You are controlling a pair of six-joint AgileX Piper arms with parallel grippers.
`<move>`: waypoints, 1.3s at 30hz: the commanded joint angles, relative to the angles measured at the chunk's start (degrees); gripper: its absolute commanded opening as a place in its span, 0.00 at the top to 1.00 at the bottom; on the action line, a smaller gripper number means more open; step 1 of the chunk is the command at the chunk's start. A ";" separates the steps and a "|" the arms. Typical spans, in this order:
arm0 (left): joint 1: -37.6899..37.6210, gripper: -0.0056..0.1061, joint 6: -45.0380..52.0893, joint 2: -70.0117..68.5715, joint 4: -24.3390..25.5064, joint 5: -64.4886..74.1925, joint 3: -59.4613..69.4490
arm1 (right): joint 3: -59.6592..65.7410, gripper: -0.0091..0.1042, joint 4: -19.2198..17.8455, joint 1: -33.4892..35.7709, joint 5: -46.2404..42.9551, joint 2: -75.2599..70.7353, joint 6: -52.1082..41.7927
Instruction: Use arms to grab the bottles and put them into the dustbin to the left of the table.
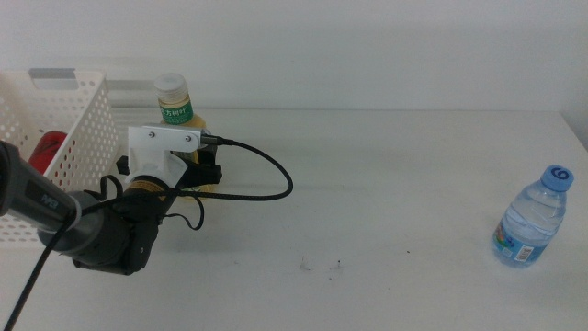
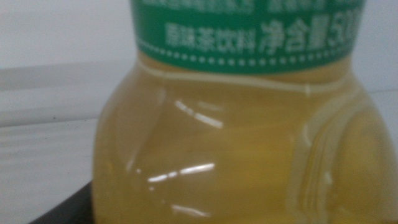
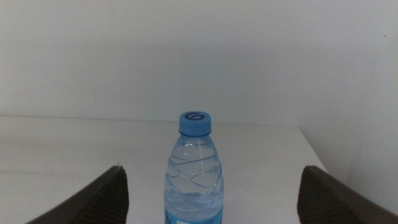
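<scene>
The yellow tea bottle (image 1: 175, 103) with a white cap and green label stands upright at the table's back left, beside the dustbin (image 1: 64, 119). My left gripper (image 1: 204, 173) is at the bottle's lower body; the bottle (image 2: 236, 137) fills the left wrist view from very close. The small clear water bottle (image 1: 533, 219) with a blue cap stands at the far right. In the right wrist view that bottle (image 3: 194, 171) is centred ahead of my right gripper (image 3: 211, 169), which is open and apart from it. Something red (image 1: 48, 147) lies inside the dustbin.
The white table (image 1: 386, 202) stretches wide between the two bottles, with a few dark specks (image 1: 322, 267) near the front. The left arm's black cable (image 1: 266, 179) loops over the tabletop. A white wall runs behind the table.
</scene>
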 commanded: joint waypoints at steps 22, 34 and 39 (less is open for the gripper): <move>0.05 0.96 -0.68 -23.94 3.25 15.96 8.24 | 0.20 0.10 -0.56 0.11 -0.25 -0.28 -0.11; 0.05 0.96 1.96 -43.59 5.22 80.46 -13.25 | 0.20 0.10 -0.56 0.11 -0.25 -0.28 -0.11; 0.89 0.96 9.94 -39.02 0.49 96.31 -26.70 | 0.20 0.10 -0.56 0.11 -0.25 -0.28 -0.11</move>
